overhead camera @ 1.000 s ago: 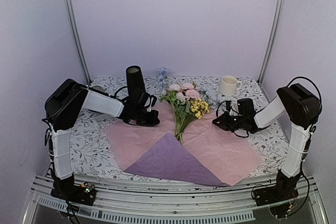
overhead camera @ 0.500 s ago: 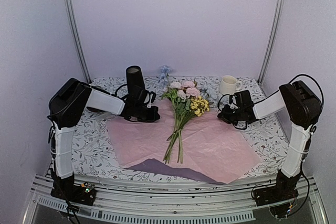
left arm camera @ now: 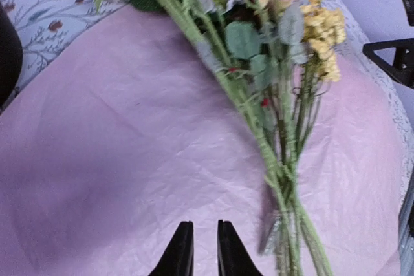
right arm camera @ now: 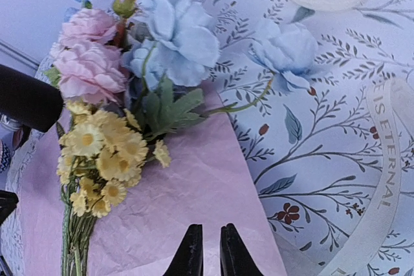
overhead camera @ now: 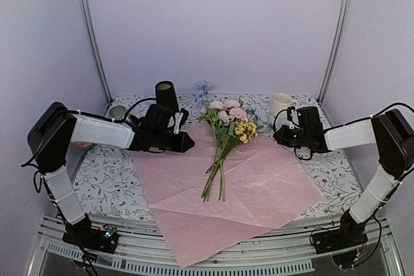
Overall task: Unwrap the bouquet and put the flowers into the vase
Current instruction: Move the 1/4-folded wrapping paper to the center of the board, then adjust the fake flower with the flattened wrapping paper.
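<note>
Room: lilac walls (overhead camera: 213, 24) close you in on three sides, with metal uprights (overhead camera: 90, 30) at the far corners.
Surface: your table (overhead camera: 103, 179) carries a white cloth printed with leafy sprigs. A metal rail (overhead camera: 194, 250) runs along the near edge.
Wrapping paper (overhead camera: 259, 185): a pink, creased sheet spread flat mid-table, its near corner lapping over the rail.
Flowers (overhead camera: 223, 137): they lie on the sheet, heads far, stems near and slightly fanned.
Loose bloom (right arm camera: 284, 53): pale blue, off the sheet on the cloth, near the mug (overhead camera: 281, 103).
Vase (overhead camera: 165, 95): black and upright at the far left, beyond your left arm, off the paper.
Ribbon (right arm camera: 381, 185): cream and lettered, lying on the cloth right of the sheet.
Left gripper (left arm camera: 205, 224): low over the sheet left of the stems, tips parted by a slit, nothing between them.
Right gripper (right arm camera: 208, 227): at the sheet's far right edge, tips likewise barely apart, gripping nothing.
</note>
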Robot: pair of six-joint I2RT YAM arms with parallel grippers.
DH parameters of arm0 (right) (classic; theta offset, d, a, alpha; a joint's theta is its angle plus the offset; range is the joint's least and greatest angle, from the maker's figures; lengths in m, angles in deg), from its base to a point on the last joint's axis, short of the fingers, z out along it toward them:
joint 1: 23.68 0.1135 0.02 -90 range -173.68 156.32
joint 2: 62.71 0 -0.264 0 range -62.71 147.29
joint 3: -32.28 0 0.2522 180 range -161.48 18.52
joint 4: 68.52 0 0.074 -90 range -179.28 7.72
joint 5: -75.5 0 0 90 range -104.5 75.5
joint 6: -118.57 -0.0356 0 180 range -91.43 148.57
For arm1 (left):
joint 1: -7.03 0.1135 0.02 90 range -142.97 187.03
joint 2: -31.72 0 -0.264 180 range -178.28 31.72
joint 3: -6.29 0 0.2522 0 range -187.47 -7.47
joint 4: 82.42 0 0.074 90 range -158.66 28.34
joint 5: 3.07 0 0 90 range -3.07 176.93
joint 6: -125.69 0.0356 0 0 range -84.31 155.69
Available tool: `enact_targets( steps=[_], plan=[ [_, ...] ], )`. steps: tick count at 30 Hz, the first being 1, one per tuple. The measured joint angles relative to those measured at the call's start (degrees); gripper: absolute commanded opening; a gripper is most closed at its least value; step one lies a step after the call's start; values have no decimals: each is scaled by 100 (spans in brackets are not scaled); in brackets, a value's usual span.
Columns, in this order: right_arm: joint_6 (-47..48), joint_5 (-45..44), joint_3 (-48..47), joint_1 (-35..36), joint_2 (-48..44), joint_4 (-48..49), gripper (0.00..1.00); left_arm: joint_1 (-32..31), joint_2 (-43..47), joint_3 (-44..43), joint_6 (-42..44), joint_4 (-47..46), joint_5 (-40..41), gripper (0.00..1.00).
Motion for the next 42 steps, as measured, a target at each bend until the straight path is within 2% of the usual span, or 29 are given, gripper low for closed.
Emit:
enact_targets(
  steps=[5,11,14,18,23,30,31,32,33,34,35,37,38,42],
  plan=[
    [262,-57,297,133,-509,175,17,-522,699,20,216,192,363,18],
    [391,74,557,136,-697,326,18,-1300,1141,98,376,634,916,19],
    [422,221,592,136,-706,407,23,-1558,1239,149,378,793,1091,21],
    [485,380,684,136,-780,535,24,-1703,1274,197,376,929,1290,22],
    [516,479,787,136,-992,660,24,-1862,1274,199,372,984,1580,35],
    [535,527,811,138,-1067,787,24,-1941,881,-96,238,1080,1956,38],
    [540,553,817,138,-1067,796,25,-1941,765,-184,208,1099,2035,45],
    [540,584,833,138,-1067,824,25,-1941,658,-267,186,1126,2081,63],
    [542,610,846,140,-1067,835,25,-1941,573,-334,177,1143,2120,75],
    [542,629,855,146,-1069,848,25,-1941,459,-439,142,1154,2170,83],
    [542,638,866,153,-1069,870,25,-1939,380,-514,144,1158,2194,86],
    [542,656,892,190,-1084,907,25,-1939,192,-728,103,1211,2282,85],
    [546,656,909,214,-1104,918,25,-1939,96,-846,81,1226,2323,81],
    [581,664,933,273,-1167,966,25,-1888,-297,-1320,39,1309,2391,54]
  ],
)
